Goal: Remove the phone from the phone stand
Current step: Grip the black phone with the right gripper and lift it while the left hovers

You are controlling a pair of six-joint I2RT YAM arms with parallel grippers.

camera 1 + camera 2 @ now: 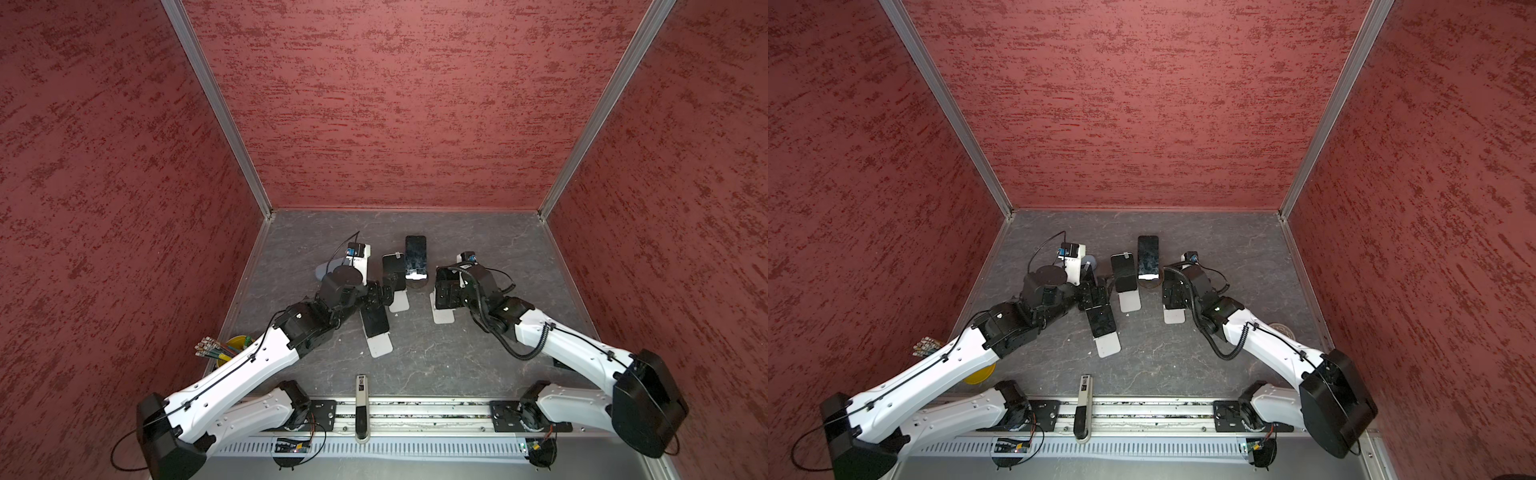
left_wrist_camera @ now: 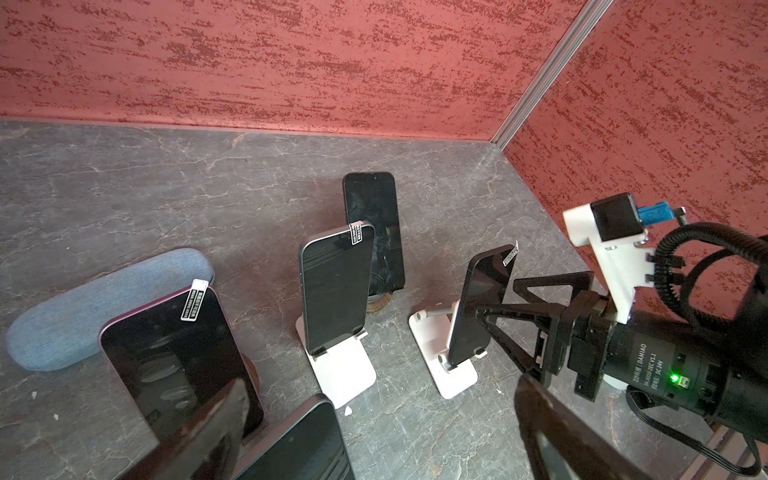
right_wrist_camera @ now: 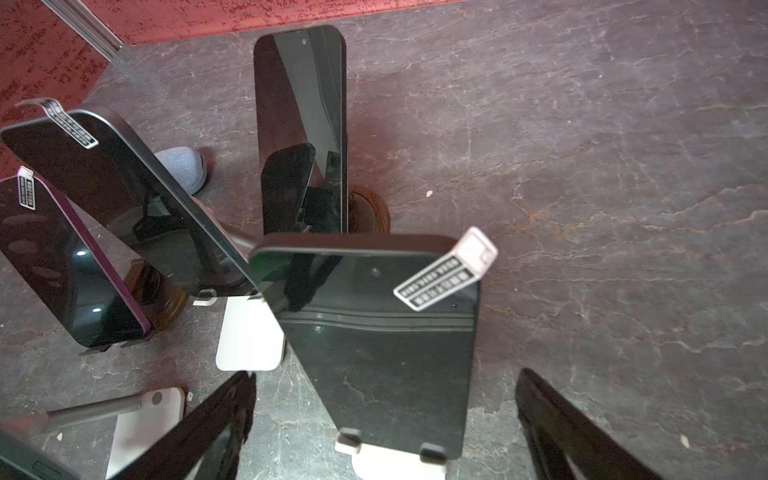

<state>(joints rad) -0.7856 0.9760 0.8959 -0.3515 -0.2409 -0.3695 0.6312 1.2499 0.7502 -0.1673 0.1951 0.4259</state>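
two hands wide open, empty

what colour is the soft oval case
Blue-grey; the case shows best in left wrist view.

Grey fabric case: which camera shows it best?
Left wrist view: nearly the whole grey fabric case is visible. Right wrist shows just its tip; both top views, a sliver beside the left arm.

Black phone right before me: screen dark, white sticker tab at top corner. Stands upright, leaning back, bottom edge seated in two hooks of white stand. Stand flat on grey table.
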